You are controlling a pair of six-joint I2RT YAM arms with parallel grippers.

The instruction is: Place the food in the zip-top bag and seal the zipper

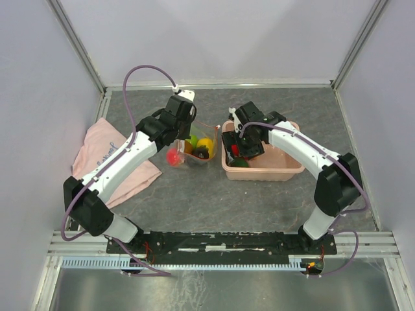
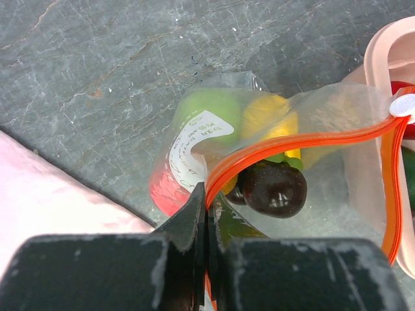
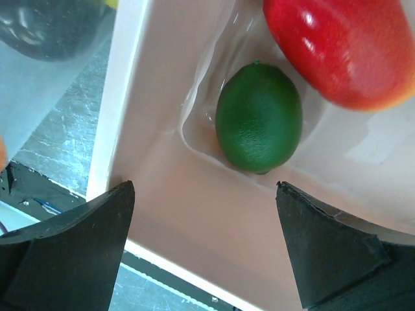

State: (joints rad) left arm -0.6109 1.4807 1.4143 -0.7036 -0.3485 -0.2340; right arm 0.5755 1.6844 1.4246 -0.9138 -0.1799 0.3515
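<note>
Zip-top bag (image 2: 343,110), clear crinkly plastic, glossy food (image 2: 272,188) inside, zipper (image 2: 292,141) pinched in your left gripper (image 2: 206,214); right gripper (image 3: 204,186) spread.

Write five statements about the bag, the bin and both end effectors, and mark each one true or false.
1. The left end effector is shut on the zipper of the zip-top bag. True.
2. The right end effector is shut on the green lime. False: it is open, and the lime lies untouched in the pink bin.
3. The bag is empty. False: a green piece and a yellow piece show through it.
4. A red fruit lies in the bin near the lime. True.
5. The zipper is sealed. False: the bag's mouth gapes open.
</note>
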